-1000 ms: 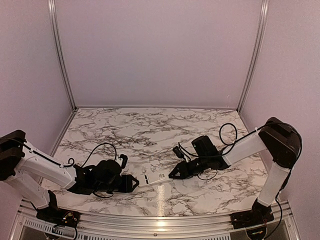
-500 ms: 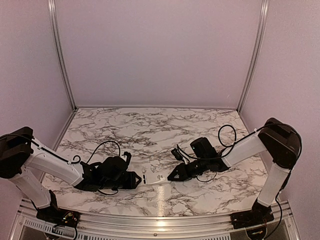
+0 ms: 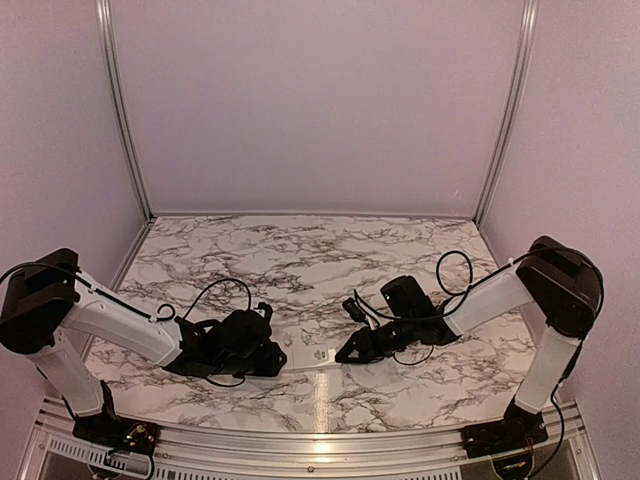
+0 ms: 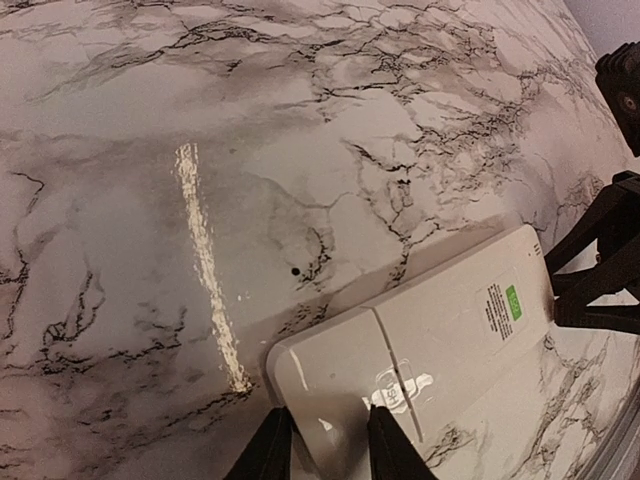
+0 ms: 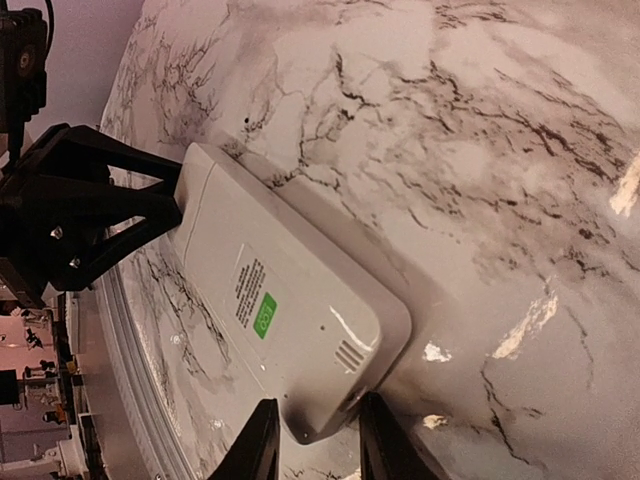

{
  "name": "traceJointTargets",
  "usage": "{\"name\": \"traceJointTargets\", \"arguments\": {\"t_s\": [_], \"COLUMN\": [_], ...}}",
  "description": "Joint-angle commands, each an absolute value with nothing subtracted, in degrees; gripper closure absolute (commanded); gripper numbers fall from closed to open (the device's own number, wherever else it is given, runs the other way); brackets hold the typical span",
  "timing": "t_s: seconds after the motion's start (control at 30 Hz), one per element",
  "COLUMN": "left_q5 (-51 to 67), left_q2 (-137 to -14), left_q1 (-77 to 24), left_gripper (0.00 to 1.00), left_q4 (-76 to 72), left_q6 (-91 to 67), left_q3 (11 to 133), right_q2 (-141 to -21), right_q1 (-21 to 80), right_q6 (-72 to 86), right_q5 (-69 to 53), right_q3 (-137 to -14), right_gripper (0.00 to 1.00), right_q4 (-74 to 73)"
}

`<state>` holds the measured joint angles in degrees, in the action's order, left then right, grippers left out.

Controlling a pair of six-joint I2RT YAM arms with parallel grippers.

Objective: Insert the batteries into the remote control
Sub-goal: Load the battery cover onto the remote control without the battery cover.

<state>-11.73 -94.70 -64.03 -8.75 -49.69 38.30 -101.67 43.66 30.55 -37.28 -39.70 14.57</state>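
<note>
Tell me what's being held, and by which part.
Both hold the remote control: the left tool grips one short end, the right tool the opposite, green-stickered end.

Lit softly and evenly from above, fairly bright. Throws a white glare streak on the marble counter (image 3: 318, 395) at the middle of its near edge, long and sharp in the left wrist view. Casts a faint soft shadow beside the remote control (image 4: 450, 330). Leaves the near fingertips (image 4: 268, 455) dark in both wrist views.
</note>
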Motion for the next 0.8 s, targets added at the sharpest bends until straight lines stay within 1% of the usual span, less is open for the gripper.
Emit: {"name": "traceJointTargets", "arguments": {"t_s": [0.0,0.13,0.53,0.77], "left_q5": [-12.2,-10.8,-2.6,2.1], "left_q2": [-97.1,-98.2,-101.9,-102.2], "left_q1": [-64.4,-64.5,-66.5,-67.4], "left_gripper": [0.73,0.75,0.82,0.83], "left_q4": [-5.0,-5.2,-13.8,-18.5], "left_q6": [-48.2,-48.2,-47.1,-46.8], "left_q3": [40.1,40.5,41.4,40.9], "right_q2": [-101.9,-102.1,-103.8,-104.7], "right_q1": [45.9,46.2,47.6,47.8], "right_q6": [31.4,31.5,32.8,33.2], "right_q5": [-38.8,-38.9,-40.0,-40.8], "right_q3": [-39.7,-40.0,-41.4,-42.9], "right_gripper": [0.73,0.74,0.78,0.79], "right_q4": [15.4,15.9,18.3,18.9]}}
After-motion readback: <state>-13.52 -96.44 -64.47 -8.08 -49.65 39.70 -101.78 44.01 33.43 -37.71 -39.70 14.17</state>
